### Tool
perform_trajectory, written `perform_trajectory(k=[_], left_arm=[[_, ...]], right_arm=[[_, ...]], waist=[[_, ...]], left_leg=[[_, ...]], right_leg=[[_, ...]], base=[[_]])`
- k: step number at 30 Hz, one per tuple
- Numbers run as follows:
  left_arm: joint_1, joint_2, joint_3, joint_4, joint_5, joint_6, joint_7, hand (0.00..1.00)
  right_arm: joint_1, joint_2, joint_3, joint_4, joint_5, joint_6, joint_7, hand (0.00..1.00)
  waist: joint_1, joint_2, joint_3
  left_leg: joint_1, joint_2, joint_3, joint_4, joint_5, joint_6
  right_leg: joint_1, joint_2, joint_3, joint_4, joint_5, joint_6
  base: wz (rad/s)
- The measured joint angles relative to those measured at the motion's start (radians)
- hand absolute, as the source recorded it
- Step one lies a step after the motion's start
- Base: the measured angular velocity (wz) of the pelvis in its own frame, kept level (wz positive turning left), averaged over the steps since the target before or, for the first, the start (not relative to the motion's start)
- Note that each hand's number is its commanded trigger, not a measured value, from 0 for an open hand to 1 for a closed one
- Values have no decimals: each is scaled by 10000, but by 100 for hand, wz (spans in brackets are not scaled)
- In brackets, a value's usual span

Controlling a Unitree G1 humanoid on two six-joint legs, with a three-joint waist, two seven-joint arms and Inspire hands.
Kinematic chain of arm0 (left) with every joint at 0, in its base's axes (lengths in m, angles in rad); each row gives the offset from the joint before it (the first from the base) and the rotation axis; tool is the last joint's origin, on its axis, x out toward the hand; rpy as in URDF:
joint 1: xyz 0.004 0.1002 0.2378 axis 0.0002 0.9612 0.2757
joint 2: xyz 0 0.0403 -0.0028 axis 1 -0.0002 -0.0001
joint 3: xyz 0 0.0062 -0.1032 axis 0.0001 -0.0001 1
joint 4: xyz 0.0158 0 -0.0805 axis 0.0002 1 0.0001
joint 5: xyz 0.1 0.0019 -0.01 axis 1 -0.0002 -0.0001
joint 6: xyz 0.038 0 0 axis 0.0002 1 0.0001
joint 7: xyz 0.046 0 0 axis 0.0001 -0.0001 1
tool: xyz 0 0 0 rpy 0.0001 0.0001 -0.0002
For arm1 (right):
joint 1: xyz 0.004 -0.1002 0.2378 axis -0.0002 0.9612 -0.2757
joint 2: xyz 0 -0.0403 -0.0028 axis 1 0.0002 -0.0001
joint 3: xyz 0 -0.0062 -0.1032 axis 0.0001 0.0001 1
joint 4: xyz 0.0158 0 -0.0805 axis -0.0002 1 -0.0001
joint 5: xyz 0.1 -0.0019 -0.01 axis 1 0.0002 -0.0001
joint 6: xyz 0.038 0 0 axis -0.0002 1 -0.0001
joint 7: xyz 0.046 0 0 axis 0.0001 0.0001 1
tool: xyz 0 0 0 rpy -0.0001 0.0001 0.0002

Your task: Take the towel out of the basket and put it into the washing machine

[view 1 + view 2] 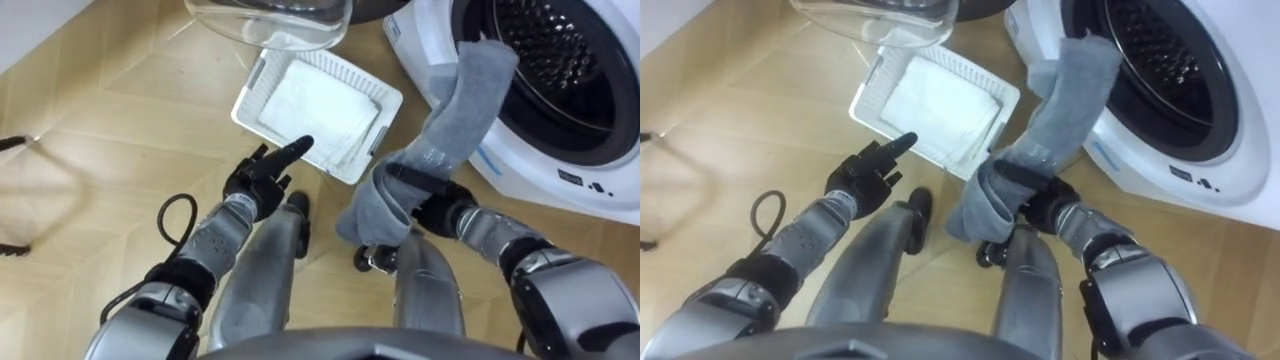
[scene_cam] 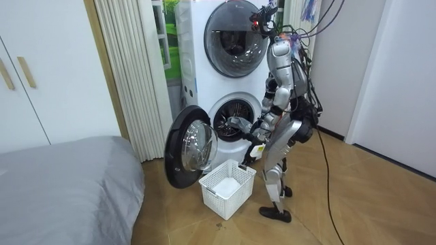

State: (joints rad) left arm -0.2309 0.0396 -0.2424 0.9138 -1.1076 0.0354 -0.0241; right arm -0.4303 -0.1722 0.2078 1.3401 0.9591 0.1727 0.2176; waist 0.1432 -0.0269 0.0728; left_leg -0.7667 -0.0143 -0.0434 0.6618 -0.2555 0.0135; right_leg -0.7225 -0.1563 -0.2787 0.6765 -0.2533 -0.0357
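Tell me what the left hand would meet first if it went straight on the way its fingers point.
The left hand points at the white basket; its near rim would likely come first, though depth is unclear: it may pass above onto the white cloth inside.

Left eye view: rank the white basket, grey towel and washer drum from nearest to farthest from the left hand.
From the left hand:
1. white basket: on the floor, just past the fingertips.
2. grey towel: to the right, clutched in the right hand.
3. washer drum: upper right, farthest.
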Motion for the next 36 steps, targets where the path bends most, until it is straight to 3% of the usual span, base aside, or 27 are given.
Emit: perform_trajectory(k=[7, 10, 12, 14, 16, 18, 20, 24, 28, 29, 30, 31, 36], left_arm=[[159, 134, -154, -182, -427, 92, 400, 0], [283, 331, -156, -559, -488, 85, 680, 0], [300, 496, -156, -725, -489, 81, 869, 0], [471, 778, -115, -1016, -356, 70, 1065, 0], [566, 959, -33, -1274, -355, 74, 1206, 0], [686, 1156, 93, -1704, -357, 77, 1313, 0], [834, 1289, 215, -1828, -270, 87, 1396, 0], [1155, 1402, 237, -2075, 31, 89, 1516, 0], [1474, 1493, 456, -2286, 346, 58, 1535, 0], [1498, 1493, 464, -2288, 439, 42, 1537, 0], [1493, 1493, 464, -2291, 465, 33, 1537, 0], [1490, 1504, 494, -2304, 505, -15, 1564, 0], [1461, 1516, 633, -2501, 1020, -332, 1798, 0]], right_arm=[[-50, -496, -1070, -8, 2144, 212, -194, 100], [-278, -790, -1311, -11, 2590, 255, -430, 100], [-396, -1016, -1346, -70, 2903, 250, -540, 100], [-539, -1261, -1623, -209, 3122, 257, -781, 100], [-681, -1548, -1777, -384, 3217, 261, -1050, 100], [-696, -1714, -1947, -661, 3369, 325, -1382, 100], [-830, -1774, -2014, -724, 3474, 715, -1752, 100], [-1052, -1790, -2032, -611, 3747, 934, -2092, 100], [-1090, -1795, -2769, -674, 3910, 1133, -2616, 100], [-1191, -1807, -2865, -658, 3983, 1151, -2760, 94], [-1245, -1824, -2900, -640, 4127, 1162, -2841, 53], [-1417, -1835, -2967, -550, 4280, 1206, -3003, 0], [-1812, -1851, -3581, -372, 4612, 1242, -3799, 0]], waist=[[-56, -47, -19], [-115, -244, -56], [-184, -364, -109], [-278, -617, -217], [-335, -738, -248], [-432, -929, -247], [-449, -1173, -242], [-594, -1294, -225], [-789, -1326, -223], [-917, -1335, -218], [-962, -1335, -218], [-1081, -1341, -215], [-1337, -1395, -203]], left_leg=[[-465, -162, 146, 247, 116, 137], [-520, -183, 217, 346, 118, 142], [-513, -164, 218, 431, 120, 145], [-486, -152, 324, 469, 120, 145], [-485, -119, 367, 481, 116, 149], [-477, -60, 395, 499, 116, 149], [-463, 17, 423, 495, 117, 148], [-456, 11, 438, 505, 132, 173], [-625, 21, 552, 663, 110, 260], [-636, 10, 740, 663, 109, 347], [-644, 2, 804, 663, 111, 384], [-654, -13, 918, 656, 121, 457], [-669, -180, 1009, 650, 109, 678]], right_leg=[[-523, -333, 14, 391, -74, 21], [-635, -354, 74, 541, -77, 28], [-602, -337, 70, 558, -75, 27], [-604, -266, 180, 563, -73, 26], [-601, -216, 243, 556, -57, 41], [-602, -166, 289, 553, -25, 38], [-601, -158, 277, 556, -5, 15], [-566, -162, 288, 527, 27, 47], [-603, -223, 259, 604, -29, 142], [-640, -351, 266, 732, -94, 208], [-651, -396, 269, 767, -122, 245], [-657, -481, 260, 817, -150, 294], [-655, -694, 271, 907, -246, 500]], base=[[5], [-1], [0], [-10], [-10], [-4], [0], [2], [13], [21], [22], [17], [13]])
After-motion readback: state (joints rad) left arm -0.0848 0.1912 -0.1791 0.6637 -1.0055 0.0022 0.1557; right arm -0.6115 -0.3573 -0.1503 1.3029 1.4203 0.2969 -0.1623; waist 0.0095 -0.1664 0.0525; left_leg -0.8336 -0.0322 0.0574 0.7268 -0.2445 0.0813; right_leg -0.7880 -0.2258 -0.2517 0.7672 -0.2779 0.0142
